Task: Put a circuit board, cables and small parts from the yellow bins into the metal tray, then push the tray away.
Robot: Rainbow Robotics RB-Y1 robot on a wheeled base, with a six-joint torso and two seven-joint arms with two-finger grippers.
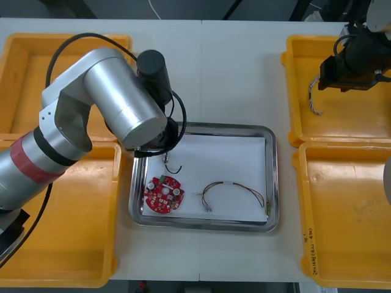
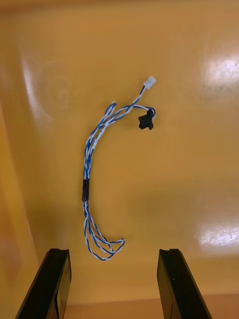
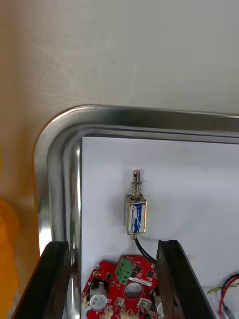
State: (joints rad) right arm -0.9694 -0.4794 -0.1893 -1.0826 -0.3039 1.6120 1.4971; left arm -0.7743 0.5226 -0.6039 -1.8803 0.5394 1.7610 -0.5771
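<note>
Left gripper [image 3: 112, 243], fingers apart, hangs over the tray [image 3: 149, 117], with a metal part [image 3: 135, 215] lying below between them. Right gripper [image 2: 112, 251], likewise apart, hovers above the cable [image 2: 85, 189] in its bin [image 2: 179, 169]. Next move, as judged: descend and clamp it.

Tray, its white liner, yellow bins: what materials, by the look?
Tray: polished metal, probably steel; mirror-bright rolled rim. White liner: likely paper; matte, flat, straight-cut edges. Yellow bins: moulded plastic, glossy; glare spots, rounded corners. Left gripper open over the tray's corner; right gripper open over a bin's cable.
</note>
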